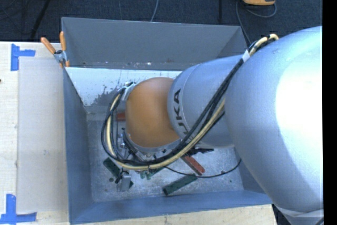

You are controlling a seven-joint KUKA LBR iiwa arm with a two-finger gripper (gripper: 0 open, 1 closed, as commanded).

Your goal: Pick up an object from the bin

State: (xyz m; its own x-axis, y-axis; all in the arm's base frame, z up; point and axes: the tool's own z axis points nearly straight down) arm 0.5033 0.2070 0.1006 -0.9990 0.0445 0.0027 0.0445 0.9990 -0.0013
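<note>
Gripper [125,177] sits low in the bin [79,166], at the near-left part of the floor as the view has it. It is mostly hidden under the wrist's orange cover [147,113] & the cable loops [109,125] round it. A grey bit of it pokes out below the cover. Open or shut: can't tell. Whether it grips anything: can't tell either.

Nearest thing is a dark green flat piece [110,166], lying on the floor just beside the gripper on view's left. Touching or a hair apart, not clear. On the gripper's other side, view's right, is a small green scrap [145,175], partly under the cables. The gripper is down betw. these two, & what lies right under it is hidden by the wrist.

Next out is a long dark green strip [180,184], flat & slanted, nr the bin's near wall and apart from the gripper. Past it lies a reddish-brown stick [194,165], also slanted, its upper end going under the arm [274,113]. A thin black wire [225,170] curves over the floor at view's right, running close by the stick.

Farther back, the sloped rear wall [105,93] is grey metal w/ dark specks. The big silver arm comes in from view's right & covers much of the bin's right side.
</note>
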